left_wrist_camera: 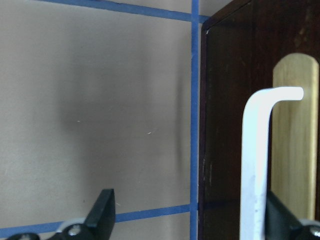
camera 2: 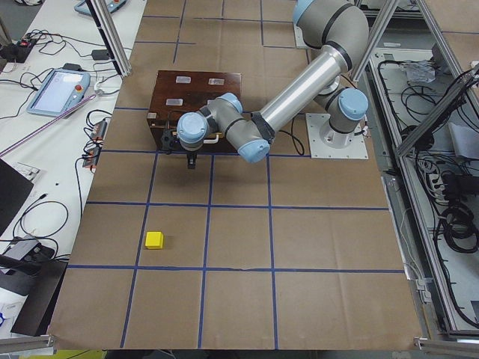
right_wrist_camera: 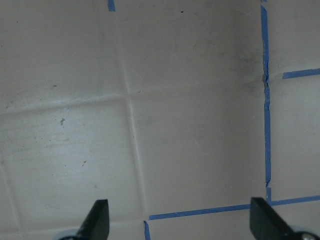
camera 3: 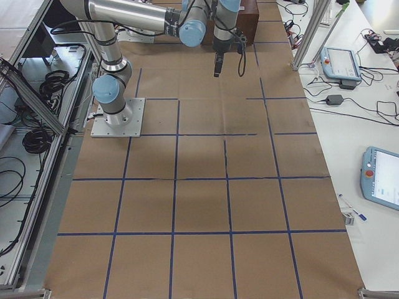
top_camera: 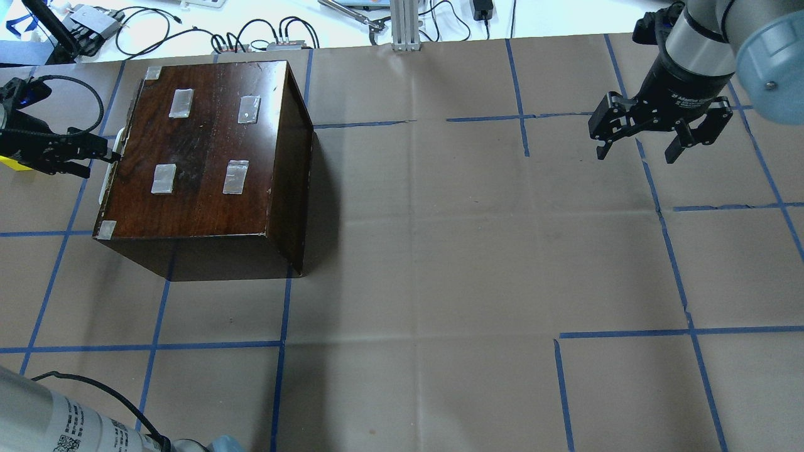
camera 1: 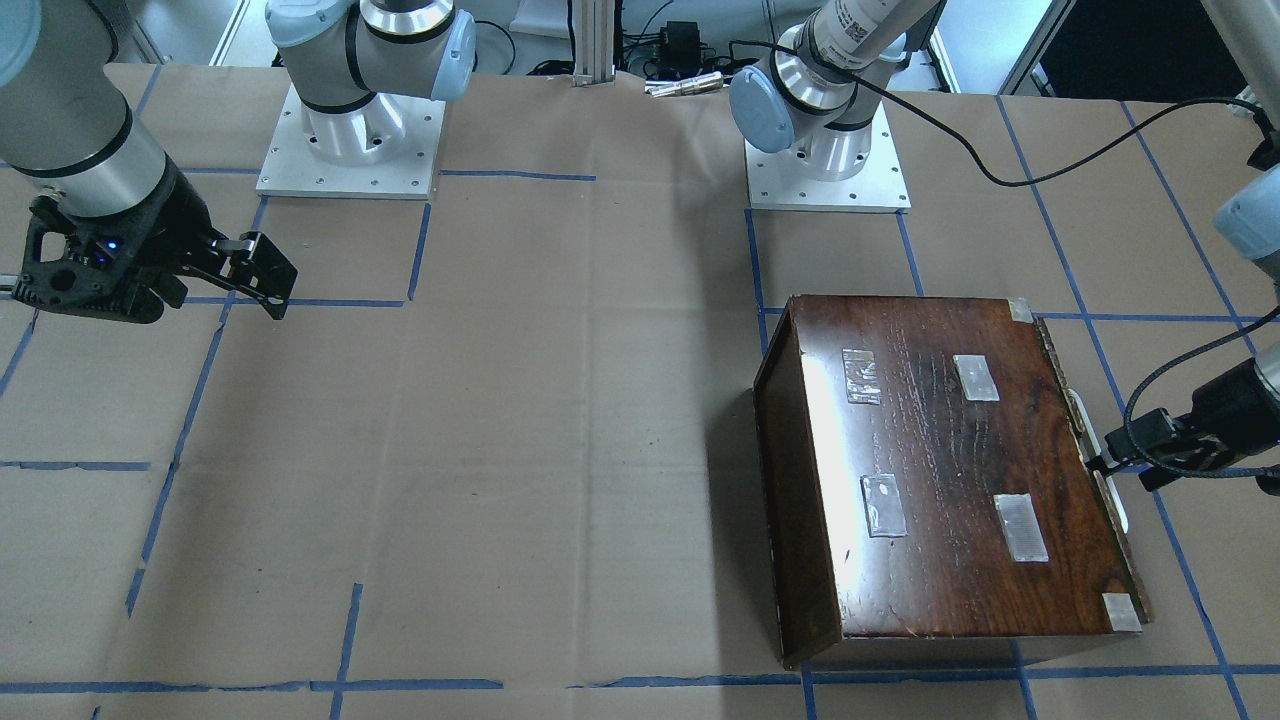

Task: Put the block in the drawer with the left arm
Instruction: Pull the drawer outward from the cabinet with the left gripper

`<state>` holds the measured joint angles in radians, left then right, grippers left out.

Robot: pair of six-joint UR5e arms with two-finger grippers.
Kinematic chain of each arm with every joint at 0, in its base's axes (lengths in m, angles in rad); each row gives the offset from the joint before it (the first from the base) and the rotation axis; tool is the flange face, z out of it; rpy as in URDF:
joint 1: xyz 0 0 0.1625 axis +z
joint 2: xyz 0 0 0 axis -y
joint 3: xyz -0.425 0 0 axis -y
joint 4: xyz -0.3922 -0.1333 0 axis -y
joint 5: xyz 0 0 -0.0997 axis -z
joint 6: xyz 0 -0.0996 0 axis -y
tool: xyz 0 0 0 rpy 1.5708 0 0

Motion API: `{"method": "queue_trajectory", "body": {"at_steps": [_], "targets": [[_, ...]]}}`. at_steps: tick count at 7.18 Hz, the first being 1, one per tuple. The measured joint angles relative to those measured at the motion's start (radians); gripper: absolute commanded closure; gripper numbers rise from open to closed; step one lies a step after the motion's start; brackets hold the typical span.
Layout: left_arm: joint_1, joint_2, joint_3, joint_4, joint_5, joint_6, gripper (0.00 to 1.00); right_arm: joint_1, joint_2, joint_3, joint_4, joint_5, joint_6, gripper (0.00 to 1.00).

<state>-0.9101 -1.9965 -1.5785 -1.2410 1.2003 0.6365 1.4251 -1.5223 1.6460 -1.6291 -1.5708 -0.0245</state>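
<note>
The yellow block lies on the brown paper well in front of the dark cabinet; a sliver of it shows at the overhead view's left edge. The drawer is shut inside the cabinet; only a pale wood strip shows behind a white handle. My left gripper is open at the cabinet's front face, its jaws either side of the handle, with the handle close to one finger. It holds nothing. My right gripper is open and empty above bare paper on the far side of the table.
The cabinet has tape patches on top and stands on the robot's left half. Both arm bases sit at the robot's edge. A loose black cable runs to the left arm. Cables and a teach pendant lie past the far edge.
</note>
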Motion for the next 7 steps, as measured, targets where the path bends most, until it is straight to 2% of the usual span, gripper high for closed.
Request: {"method": "queue_trajectory", "body": {"at_steps": [7], "targets": [[0.034,-0.027,0.053,-0.018,0.007,0.012,0.01,0.000,0.000,0.000,0.000,0.000,0.000,0.00]]}}
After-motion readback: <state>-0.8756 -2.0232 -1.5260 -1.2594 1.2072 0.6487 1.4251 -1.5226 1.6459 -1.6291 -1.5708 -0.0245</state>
